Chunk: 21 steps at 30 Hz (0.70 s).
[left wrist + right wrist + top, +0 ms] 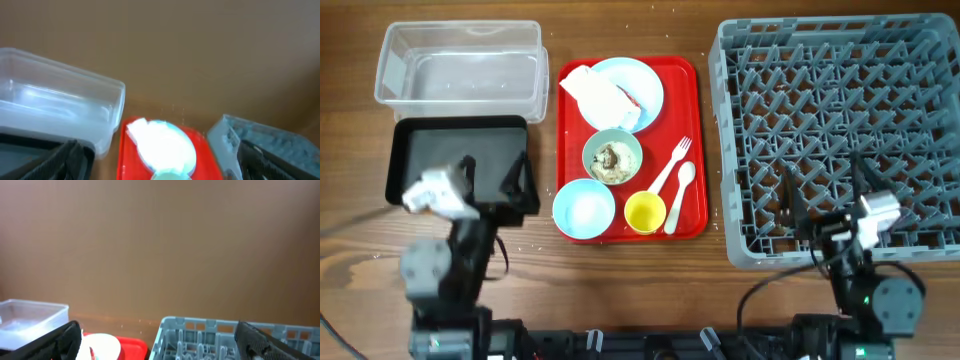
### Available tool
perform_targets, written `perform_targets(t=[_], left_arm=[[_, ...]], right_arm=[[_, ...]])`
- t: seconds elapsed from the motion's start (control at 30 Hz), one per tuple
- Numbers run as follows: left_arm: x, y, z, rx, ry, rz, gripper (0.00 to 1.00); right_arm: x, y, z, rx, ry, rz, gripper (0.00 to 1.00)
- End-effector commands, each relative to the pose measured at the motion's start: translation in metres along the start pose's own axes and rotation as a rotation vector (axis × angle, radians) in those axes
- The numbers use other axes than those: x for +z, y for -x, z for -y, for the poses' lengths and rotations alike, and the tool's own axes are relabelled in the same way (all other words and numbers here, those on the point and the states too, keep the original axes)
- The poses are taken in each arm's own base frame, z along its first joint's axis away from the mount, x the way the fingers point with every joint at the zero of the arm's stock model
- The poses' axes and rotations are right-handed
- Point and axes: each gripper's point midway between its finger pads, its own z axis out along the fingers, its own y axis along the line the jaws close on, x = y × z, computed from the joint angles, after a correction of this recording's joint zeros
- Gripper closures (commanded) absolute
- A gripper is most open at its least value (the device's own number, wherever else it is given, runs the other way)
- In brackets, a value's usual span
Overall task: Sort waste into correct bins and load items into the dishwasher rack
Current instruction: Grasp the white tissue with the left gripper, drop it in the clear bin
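Note:
On the red tray (695, 130) lie a pale blue plate (645, 85) with a crumpled white napkin (600, 98), a mint-green bowl (612, 157) holding brownish food bits, a pale blue bowl (584, 210), a yellow cup (645, 212), a fork (672, 165) and a spoon (681, 195). The clear tub (460, 68) and black tray (455, 150) are at the left. The grey rack (840, 130) is at the right. My left gripper (498, 178) is open over the black tray. My right gripper (825, 190) is open over the rack's near part. Both are empty.
The left wrist view shows the clear tub (55, 110), the plate with napkin (162, 142) and a rack corner (235, 137). The right wrist view shows the rack's rim (225, 327) and the tub (30, 317). Small crumbs dot the wooden table (640, 290).

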Motion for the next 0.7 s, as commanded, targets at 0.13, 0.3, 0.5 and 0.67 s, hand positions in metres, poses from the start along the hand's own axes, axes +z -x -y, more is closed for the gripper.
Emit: perform_targets(t=[0.13,0.3,0.5,0.67], left_arm=[[0.076,0.029,0.025,-0.055,0.017,-0.436,0.0],[0.145,0.017,0.048,0.032,0.088,-0.726,0.0],[0.229,-0.097,0.048,0.085,0.133,-0.967,0.0],[0.279,-0.179,0.039,-0.003,0.177,-0.993,0.0]], right_arm=[[0.056,0.002,-0.005,0.051,0.104,-0.319,0.0],[0.084,-0.016,0.002,0.087,0.118,-0.615,0.0],[0.099,-0.088,0.012,0.226,0.089,-0.877,0.0],[0.088,-0.147,0.013,0.398,0.017,-1.087,0.0]])
